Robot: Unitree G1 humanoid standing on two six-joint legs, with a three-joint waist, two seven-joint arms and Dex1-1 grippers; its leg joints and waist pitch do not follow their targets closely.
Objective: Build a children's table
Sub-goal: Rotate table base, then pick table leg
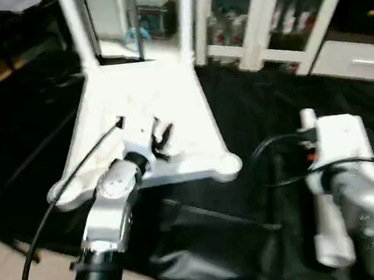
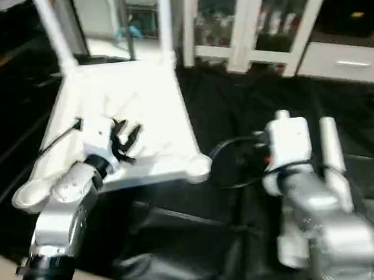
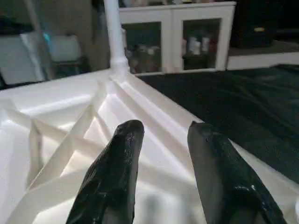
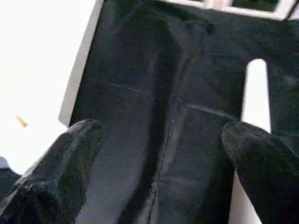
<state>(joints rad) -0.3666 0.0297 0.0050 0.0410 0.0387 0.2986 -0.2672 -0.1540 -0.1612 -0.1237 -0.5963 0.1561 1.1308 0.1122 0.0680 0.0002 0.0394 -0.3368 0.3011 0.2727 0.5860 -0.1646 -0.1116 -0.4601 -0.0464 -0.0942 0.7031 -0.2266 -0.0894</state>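
A white glass-fronted cabinet (image 1: 265, 20) is seen at the back of the room, with small items blurred behind its panes, too indistinct to be identified. The work surface is covered by a black cloth (image 1: 262, 108), and pale floor tiles (image 1: 16, 276) are visible at its near edge. The large white square plastic table top (image 1: 151, 97) is laid upside down on the cloth, its ribbed underside facing up; two long white tapered tube legs (image 1: 77, 25) are stood upright in its far corner sockets, while the rounded near corner sockets (image 1: 228, 166) are left unfilled. A loose white tube leg (image 2: 334, 151) is lain on the black cloth to the right of the top, just beside the silver right forearm. The left gripper (image 1: 163, 140) is held over the near part of the ribbed underside, its two black fingers (image 3: 117, 172) parted by a narrow gap with nothing between them. The right gripper (image 4: 159, 163) is held above the black cloth between the top's edge and the loose leg, its fingers spread wide and nothing grasped.
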